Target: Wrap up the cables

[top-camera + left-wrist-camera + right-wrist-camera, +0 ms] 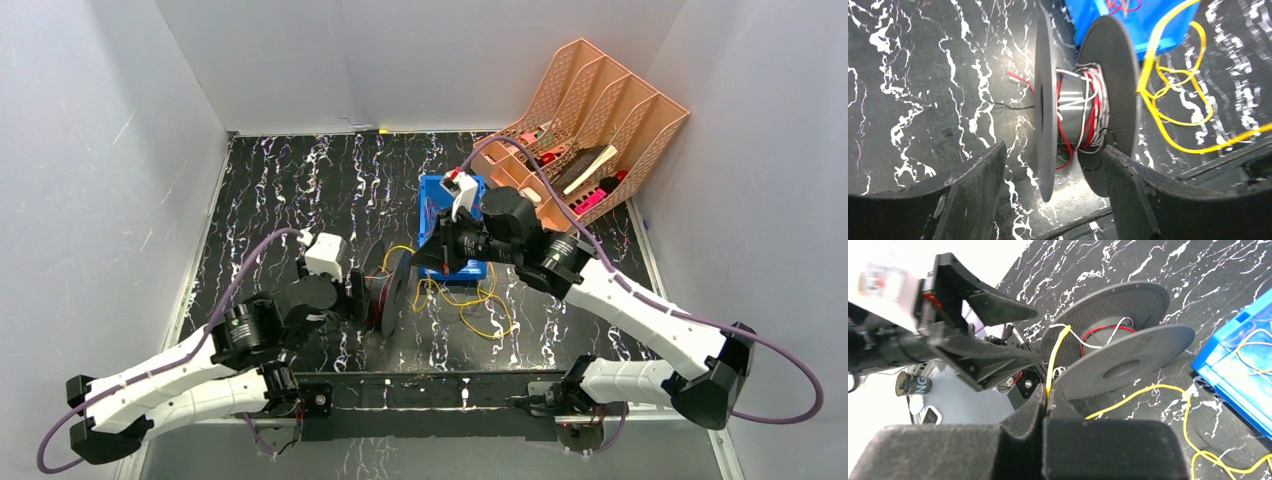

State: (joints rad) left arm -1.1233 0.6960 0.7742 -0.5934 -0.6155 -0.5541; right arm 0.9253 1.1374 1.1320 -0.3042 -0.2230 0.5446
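Observation:
A grey spool [398,285] stands on edge on the black marbled table, with red and white wire [1092,100] wound on its core. My left gripper [365,296] is open, its fingers [973,190] just short of the spool [1073,100]. My right gripper [420,260] is shut on a thin yellow cable [1052,360] that runs from the jaws [1046,390] up to the spool's core [1108,332]. The rest of the yellow cable [488,318] lies in loose loops on the table right of the spool, also in the left wrist view [1173,120].
A blue bin [452,228] holding more wires stands just behind the spool and under the right wrist. An orange slotted file organizer [590,130] stands at the back right. Loose red and black wire ends [1018,82] lie left of the spool. White walls close in the left, back and right sides.

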